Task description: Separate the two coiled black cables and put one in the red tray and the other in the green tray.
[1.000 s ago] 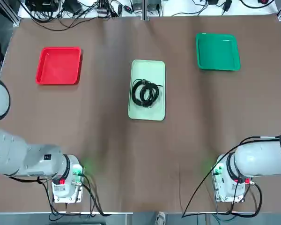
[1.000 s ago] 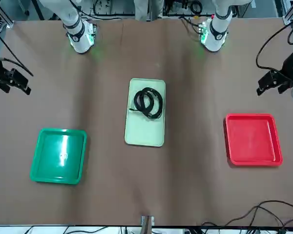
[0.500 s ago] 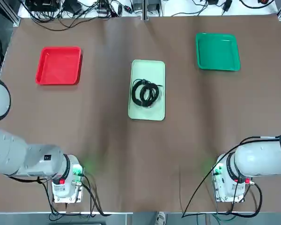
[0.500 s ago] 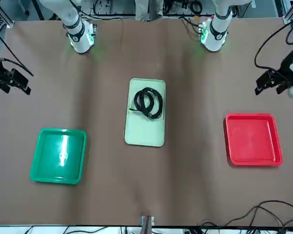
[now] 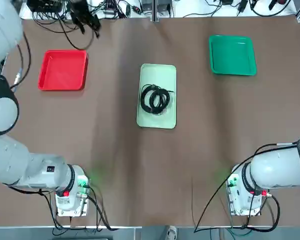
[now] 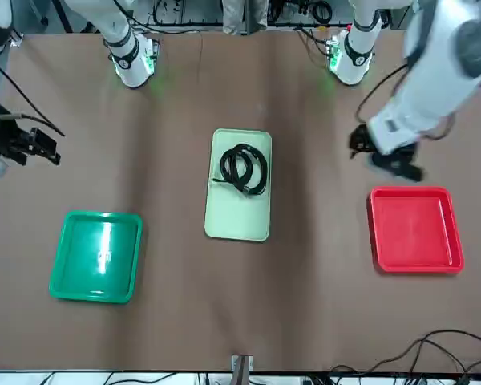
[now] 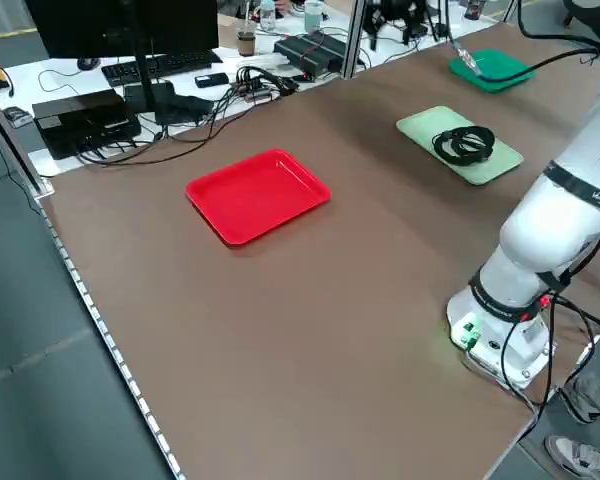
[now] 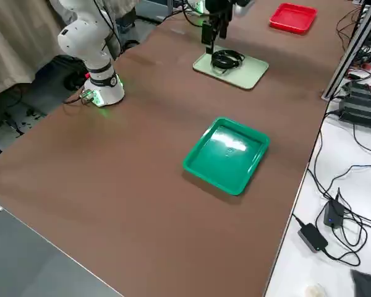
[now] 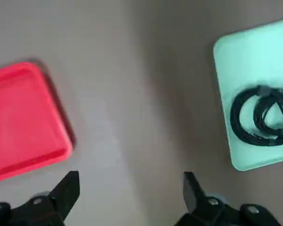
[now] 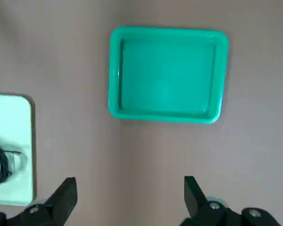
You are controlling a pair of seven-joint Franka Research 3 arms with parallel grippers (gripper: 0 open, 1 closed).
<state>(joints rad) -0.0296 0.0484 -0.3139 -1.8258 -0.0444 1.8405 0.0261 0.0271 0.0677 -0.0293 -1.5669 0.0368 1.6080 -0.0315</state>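
Observation:
The two coiled black cables (image 5: pixel 155 98) lie overlapping each other on a pale mint tray (image 5: pixel 158 117) at the table's middle; they also show in the left wrist view (image 9: pixel 262 115). The red tray (image 5: pixel 63 70) sits far left and the green tray (image 5: pixel 232 55) far right, both holding nothing. My left gripper (image 6: pixel 385 156) hovers open, high above the table between the red tray (image 6: pixel 415 228) and the mint tray (image 6: pixel 239 220), holding nothing. My right gripper (image 6: pixel 40 148) hangs open at the table's right edge, near the green tray (image 10: pixel 167 73).
Loose wiring and power bricks (image 5: pixel 90 7) crowd the far edge beyond the brown mat. Both arm bases (image 5: pixel 70 192) stand at the near edge. Bare mat lies between the three trays.
My left arm has swung in from the table's side to hover between the red tray and the mint tray. The right gripper has shifted slightly. Cables and trays have not moved.

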